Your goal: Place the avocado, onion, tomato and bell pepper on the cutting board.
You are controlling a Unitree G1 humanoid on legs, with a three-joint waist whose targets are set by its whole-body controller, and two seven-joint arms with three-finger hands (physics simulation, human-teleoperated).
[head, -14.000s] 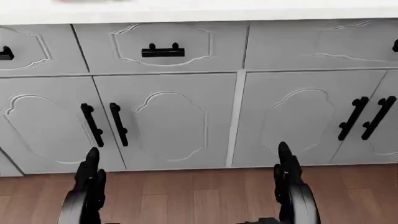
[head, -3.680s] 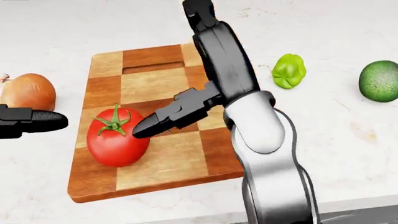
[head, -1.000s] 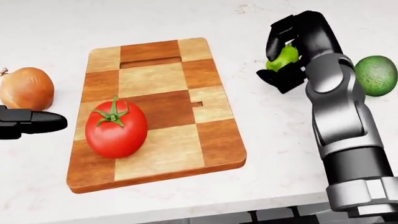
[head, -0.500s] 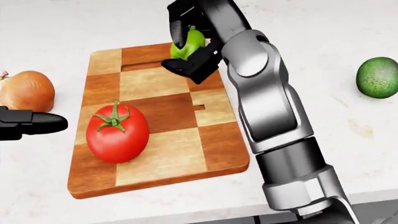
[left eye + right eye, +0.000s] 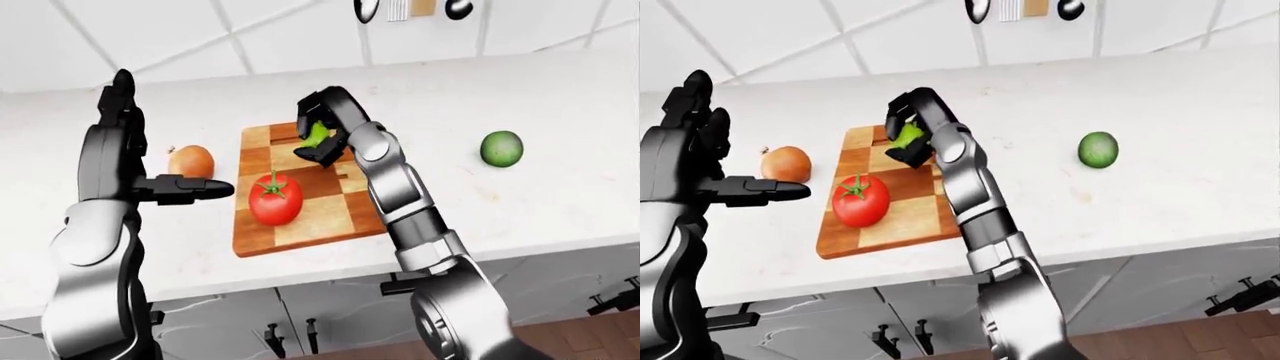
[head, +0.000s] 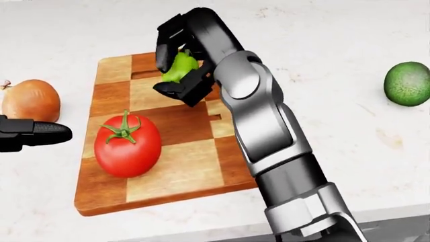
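Board (image 6: 168, 176) first: we see a checkered wooden cutting slab lying flat on the white counter (image 6: 349, 131), with a slot handle at its top end in the head view. No writing or labels are readable anywhere; the small items hanging on the tiled wall (image 5: 180, 37) are too cropped to identify. On the board's lower left sits the tomato (image 6: 127, 146), stem up, the only thing resting on it. Our right hand (image 6: 180, 70) hangs above the board's top end, fingers clenched around the green pepper (image 6: 179, 68); we cannot tell whether the pepper touches the wood. Off the board, the avocado (image 6: 407, 83) lies well to the right on the counter, and the onion (image 6: 30, 100) just left of the board. Our left hand (image 5: 150, 169) is raised beside the onion, fingers spread, holding nothing.
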